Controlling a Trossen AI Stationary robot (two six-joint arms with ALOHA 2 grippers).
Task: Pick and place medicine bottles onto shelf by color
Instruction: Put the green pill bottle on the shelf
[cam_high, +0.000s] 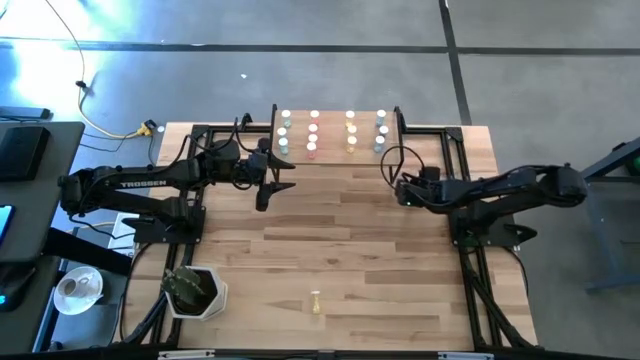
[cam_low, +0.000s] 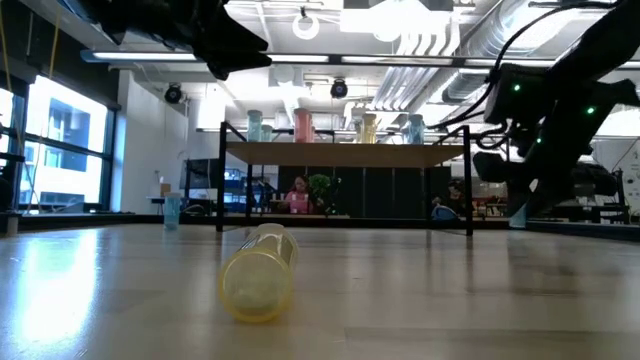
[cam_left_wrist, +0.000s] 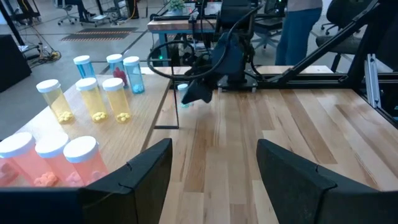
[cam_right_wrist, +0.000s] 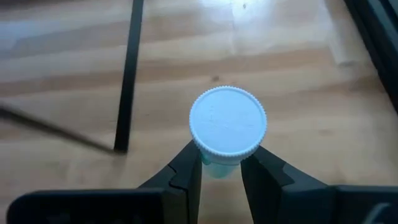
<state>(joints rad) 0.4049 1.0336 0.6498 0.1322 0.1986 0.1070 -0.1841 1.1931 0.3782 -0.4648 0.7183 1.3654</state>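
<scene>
Now my right pincer (cam_right_wrist: 221, 171) pinches the white-capped blue bottle (cam_right_wrist: 227, 124); I'd lift it clear onto the small light-wood shelf (cam_high: 335, 160), upper centre; left pincer (cam_left_wrist: 214, 177) spread.

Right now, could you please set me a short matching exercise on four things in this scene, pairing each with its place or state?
Things:
1. left gripper
2. right gripper
3. yellow bottle
4. shelf

Places or states:
a. lying on its side on the tabletop
b. shut on a blue bottle
c. carrying rows of upright bottles
d. open, holding nothing

Pairs: 1-d, 2-b, 3-a, 4-c
</scene>
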